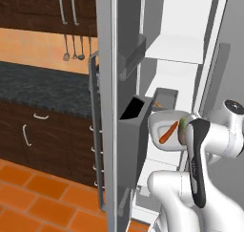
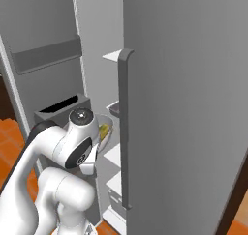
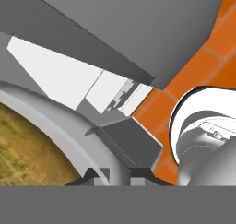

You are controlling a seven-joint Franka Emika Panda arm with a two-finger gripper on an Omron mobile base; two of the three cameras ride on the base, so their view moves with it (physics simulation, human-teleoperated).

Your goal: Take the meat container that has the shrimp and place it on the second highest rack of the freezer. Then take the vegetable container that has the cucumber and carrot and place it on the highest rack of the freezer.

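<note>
The vegetable container (image 1: 164, 122), a grey bowl, hangs in front of the open freezer (image 1: 106, 83), level with its middle shelves. In it lie the orange carrot (image 1: 168, 132) and the yellowish-green cucumber (image 1: 182, 125). My gripper (image 3: 119, 176) is shut on the bowl's rim (image 3: 55, 121), and the cucumber (image 3: 23, 144) shows large in the hand view. The right base view has the bowl (image 2: 108, 132) just beyond my wrist. The meat container (image 1: 165, 97), a grey tray with the small orange shrimp (image 1: 157, 104), rests on a white shelf behind the bowl, and the right base view catches its edge (image 2: 114, 108).
The open door's grey bins (image 1: 134, 131) stand close on the bowl's left. A white shelf (image 1: 175, 49) sits above the tray. The other freezer door (image 2: 184, 108), with its long handle (image 2: 125, 127), is closed. A dark counter (image 1: 38, 85) and orange floor tiles (image 1: 38, 197) lie to the left.
</note>
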